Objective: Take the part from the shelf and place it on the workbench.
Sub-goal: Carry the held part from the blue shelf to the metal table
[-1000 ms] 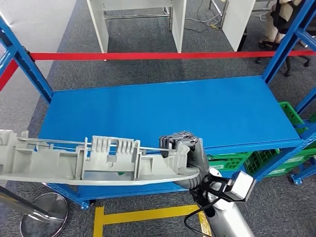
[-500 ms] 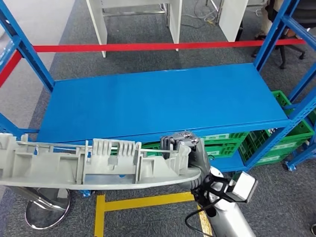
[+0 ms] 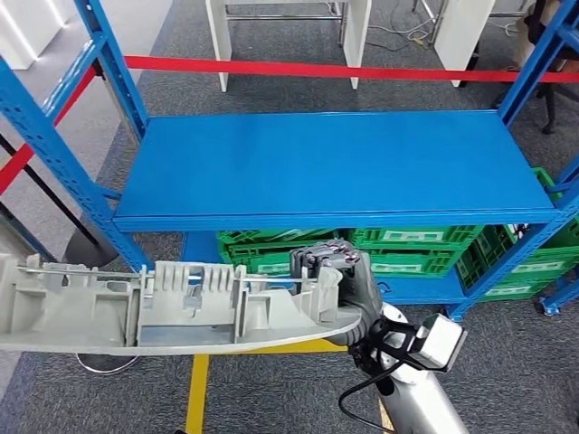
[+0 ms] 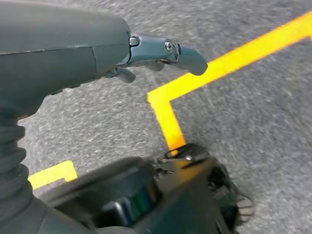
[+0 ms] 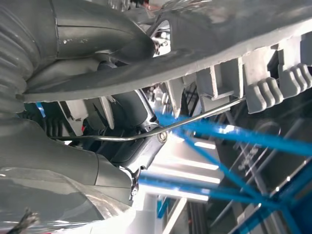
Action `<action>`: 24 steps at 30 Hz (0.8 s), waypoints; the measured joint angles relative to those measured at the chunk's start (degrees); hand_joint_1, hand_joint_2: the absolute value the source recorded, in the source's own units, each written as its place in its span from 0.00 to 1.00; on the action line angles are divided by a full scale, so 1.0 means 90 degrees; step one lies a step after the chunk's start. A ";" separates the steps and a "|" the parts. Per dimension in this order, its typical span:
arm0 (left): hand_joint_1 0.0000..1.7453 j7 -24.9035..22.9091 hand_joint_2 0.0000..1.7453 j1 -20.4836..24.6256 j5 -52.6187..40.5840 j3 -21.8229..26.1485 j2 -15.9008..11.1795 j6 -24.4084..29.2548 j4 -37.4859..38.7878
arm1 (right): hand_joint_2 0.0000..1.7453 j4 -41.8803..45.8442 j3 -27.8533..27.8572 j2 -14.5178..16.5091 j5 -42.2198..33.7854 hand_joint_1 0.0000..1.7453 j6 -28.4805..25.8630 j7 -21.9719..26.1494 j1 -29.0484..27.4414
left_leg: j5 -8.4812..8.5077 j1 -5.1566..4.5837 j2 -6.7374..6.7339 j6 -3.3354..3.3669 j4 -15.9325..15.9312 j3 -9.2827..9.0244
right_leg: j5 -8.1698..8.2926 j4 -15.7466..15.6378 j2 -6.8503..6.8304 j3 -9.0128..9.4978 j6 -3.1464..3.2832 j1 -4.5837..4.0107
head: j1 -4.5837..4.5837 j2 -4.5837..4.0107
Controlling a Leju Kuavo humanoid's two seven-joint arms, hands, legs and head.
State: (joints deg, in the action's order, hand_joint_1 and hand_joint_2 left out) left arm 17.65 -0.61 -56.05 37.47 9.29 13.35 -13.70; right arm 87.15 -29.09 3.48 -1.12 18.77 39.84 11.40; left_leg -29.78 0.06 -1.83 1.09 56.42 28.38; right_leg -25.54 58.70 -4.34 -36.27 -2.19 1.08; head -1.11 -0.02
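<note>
Gripping long grey ribbed plastic part (image 3: 171, 307) at one end, right hand (image 3: 337, 280) holds it level, clear of blue metal shelf (image 3: 327, 167). Left hand (image 4: 162, 51) hangs slack, holding nothing. Risk: cantilevered far end sagging, twisting loose, or clipping shelf upright during turn.

I see the part (image 3: 171, 303), a long pale grey plastic moulding with ribbed clips and a thin metal rod along its top, held roughly level by its end in my right robot hand (image 3: 341, 289) and stretching far out to that hand's left.
</note>
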 joint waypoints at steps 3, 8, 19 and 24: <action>0.00 0.0001 1.00 0.0003 0.0010 0.0001 0.0004 0.0005 0.0004 | 1.00 -0.0001 -0.0003 -0.0042 0.0011 1.00 0.0000 -0.0001 -0.0006 | 0.0250 -0.0016 0.0129 0.0134 -0.0010 0.0280 | -0.0918 0.0834 0.0388 -0.0260 -0.0016 -0.0010 | 0.0024 0.0000; 0.00 0.0003 1.00 0.0013 0.0015 0.0001 0.0026 0.0010 0.0007 | 1.00 -0.0001 -0.0012 -0.0097 0.0051 1.00 -0.0012 -0.0001 -0.0010 | 0.0633 -0.0096 0.0447 0.0151 0.0043 0.0774 | -0.0810 0.1339 0.0541 0.0154 0.0147 -0.0099 | 0.0034 0.0000; 0.00 0.0021 1.00 0.0041 0.0183 0.0016 0.0033 0.0055 0.0016 | 1.00 0.0012 -0.0007 -0.0119 0.0060 1.00 -0.0042 -0.0001 0.0017 | -0.0152 -0.0059 0.0327 -0.0177 0.1392 0.1434 | -0.0489 -0.0355 0.0366 0.0926 0.0396 -0.0096 | -0.0014 0.0000; 0.00 0.0157 1.00 0.0008 0.0689 0.0221 0.0031 0.0233 -0.0030 | 1.00 0.0034 -0.0008 -0.0138 0.0095 1.00 -0.0103 0.0001 0.0007 | 0.0101 0.0089 0.0112 -0.0300 0.1361 0.0750 | -0.0315 -0.0119 -0.0053 0.0447 0.0331 -0.0101 | -0.0016 0.0000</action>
State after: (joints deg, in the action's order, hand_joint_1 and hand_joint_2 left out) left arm 19.07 -0.54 -49.84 39.45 9.57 15.45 -13.97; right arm 87.46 -29.16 2.23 -0.26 17.85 39.85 11.46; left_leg -28.87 0.85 -0.82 -1.61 68.67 35.13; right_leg -28.38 57.63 -4.81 -32.25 0.79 0.18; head -1.25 -0.02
